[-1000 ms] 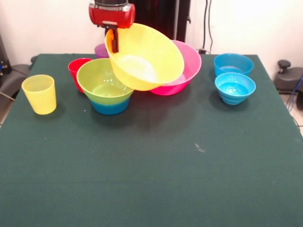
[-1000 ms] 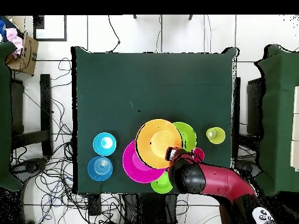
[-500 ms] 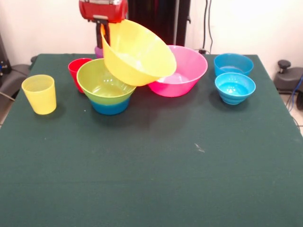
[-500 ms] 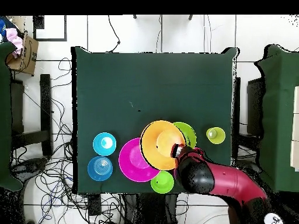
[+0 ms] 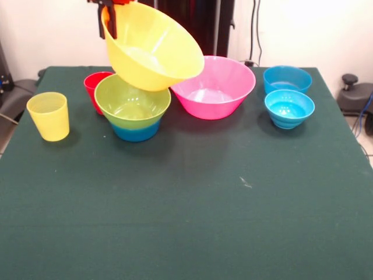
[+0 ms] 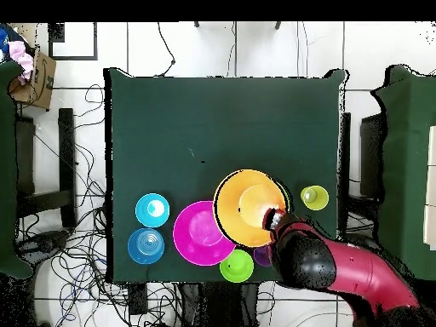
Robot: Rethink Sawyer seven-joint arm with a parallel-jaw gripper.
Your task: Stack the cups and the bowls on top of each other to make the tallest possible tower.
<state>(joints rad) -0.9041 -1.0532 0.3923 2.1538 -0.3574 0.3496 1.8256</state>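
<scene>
The hand (image 5: 108, 14) is gripping the tilted orange bowl (image 5: 152, 49) by its rim, hanging it just below itself over the green bowl (image 5: 133, 104) nested on a blue one, while cups and remaining bowls are waiting unstacked on the tabletop (image 5: 186, 204).

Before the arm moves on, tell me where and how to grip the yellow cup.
Take the yellow cup by its rim, coming straight down from above. It stands upright with its mouth open upward, alone near the table's edge, apart from the red cup and the bowls, so one finger can go inside the wall and one outside. It tapers downward, so a side grip could slip.
</scene>
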